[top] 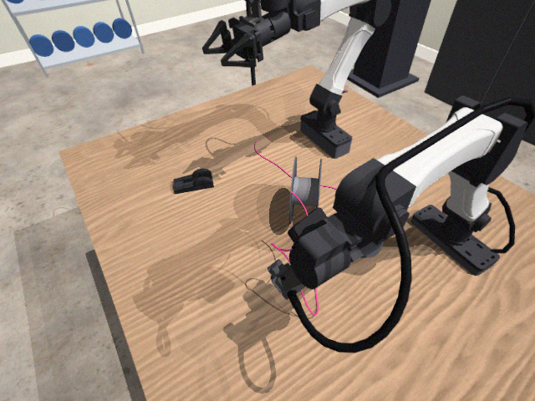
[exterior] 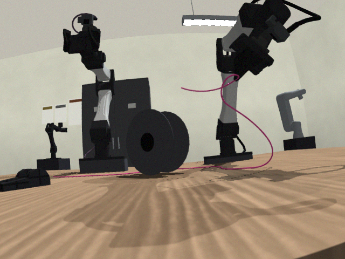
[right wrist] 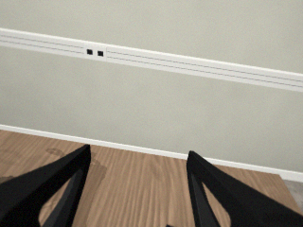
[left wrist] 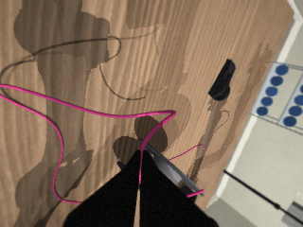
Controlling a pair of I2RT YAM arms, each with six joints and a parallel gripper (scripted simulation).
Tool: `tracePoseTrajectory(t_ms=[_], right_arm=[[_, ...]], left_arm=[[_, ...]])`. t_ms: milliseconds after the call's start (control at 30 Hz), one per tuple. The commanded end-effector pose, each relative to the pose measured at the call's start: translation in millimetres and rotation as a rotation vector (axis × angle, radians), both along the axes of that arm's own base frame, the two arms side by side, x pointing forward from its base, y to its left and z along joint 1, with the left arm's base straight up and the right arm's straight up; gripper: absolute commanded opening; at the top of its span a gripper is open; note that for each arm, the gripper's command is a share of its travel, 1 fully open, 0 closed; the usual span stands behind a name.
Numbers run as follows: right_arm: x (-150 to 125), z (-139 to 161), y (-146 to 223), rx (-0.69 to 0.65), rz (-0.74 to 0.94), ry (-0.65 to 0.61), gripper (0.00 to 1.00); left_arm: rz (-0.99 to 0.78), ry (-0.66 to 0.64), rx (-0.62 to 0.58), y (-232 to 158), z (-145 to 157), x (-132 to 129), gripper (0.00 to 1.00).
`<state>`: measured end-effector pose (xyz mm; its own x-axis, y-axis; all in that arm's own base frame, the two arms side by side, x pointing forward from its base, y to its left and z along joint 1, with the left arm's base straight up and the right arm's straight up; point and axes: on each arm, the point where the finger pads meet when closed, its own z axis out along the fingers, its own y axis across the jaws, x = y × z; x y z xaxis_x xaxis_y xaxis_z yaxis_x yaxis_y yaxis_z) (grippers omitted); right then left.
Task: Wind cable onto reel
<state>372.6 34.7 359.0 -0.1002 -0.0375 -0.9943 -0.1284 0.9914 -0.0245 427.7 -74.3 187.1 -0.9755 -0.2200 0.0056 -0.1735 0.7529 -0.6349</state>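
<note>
Our left gripper (top: pixel 308 228) (exterior: pixel 236 79) (left wrist: pixel 141 156) is closed, and the pink cable (top: pixel 316 302) (exterior: pixel 259 128) (left wrist: pixel 62 101) is pinched in its tips. A short tail sticks out past the tips, so we think we have it near one end. The rest makes a small loop by the fingers, then hangs down in a wide bend to the table (top: pixel 172 241) (exterior: pixel 167 223) (left wrist: pixel 156 52).

The reel (top: pixel 306 190) (exterior: pixel 144 121) (left wrist: pixel 172 170) stands on its round edges on the table, with no finger on it. In the top view, the tail hangs over one of its sides. The other part of the cable lies low by the reel; we can't tell if it touches the hub. No turn is made yet.

Our right gripper (top: pixel 214 57) (exterior: pixel 67 41) (right wrist: pixel 139 154) is open and empty, up high and well apart from the reel.

To do this well, we should move the cable slowly and keep the small loop from making a knot. We need to lay the tail flat on the reel where a finger will press, then grip both firmly. The reel could roll if we bump it. When we wind, we should pull gently and stay close to the hub, because slack would make the turn too loose.
</note>
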Motion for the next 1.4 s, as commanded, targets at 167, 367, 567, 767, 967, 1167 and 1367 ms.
tracePoseTrajectory(t_ms=[167, 367, 567, 767, 967, 1167, 1367], right_arm=[[-11.4, -22.0, 22.9, -0.038, 0.097, 0.056, 0.75], [-21.0, -44.2, 42.2, -0.061, 0.179, 0.107, 0.75], [-33.6, -66.7, 62.1, -0.084, 0.268, 0.159, 0.75], [-43.2, -76.6, 74.3, -0.1, 0.325, 0.181, 0.75], [-59.7, -104.3, 92.8, -0.122, 0.42, 0.244, 0.75], [-76.6, -124.3, 108.0, -0.141, 0.506, 0.288, 0.75], [-88.2, -137.9, 116.3, -0.152, 0.557, 0.318, 0.75]], left_arm=[[-0.002, -0.018, -0.017, -3.2, 15.8, -3.1, 0.0], [-0.002, -0.018, -0.017, -3.2, 15.8, -3.1, 0.0], [-0.002, -0.018, -0.017, -3.2, 15.8, -3.1, 0.0], [-0.002, -0.018, -0.017, -3.2, 15.8, -3.1, 0.0], [-0.002, -0.018, -0.017, -3.2, 15.8, -3.1, 0.0], [-0.002, -0.018, -0.017, -3.2, 15.8, -3.1, 0.0], [-0.002, -0.018, -0.017, -3.2, 15.8, -3.1, 0.0]])
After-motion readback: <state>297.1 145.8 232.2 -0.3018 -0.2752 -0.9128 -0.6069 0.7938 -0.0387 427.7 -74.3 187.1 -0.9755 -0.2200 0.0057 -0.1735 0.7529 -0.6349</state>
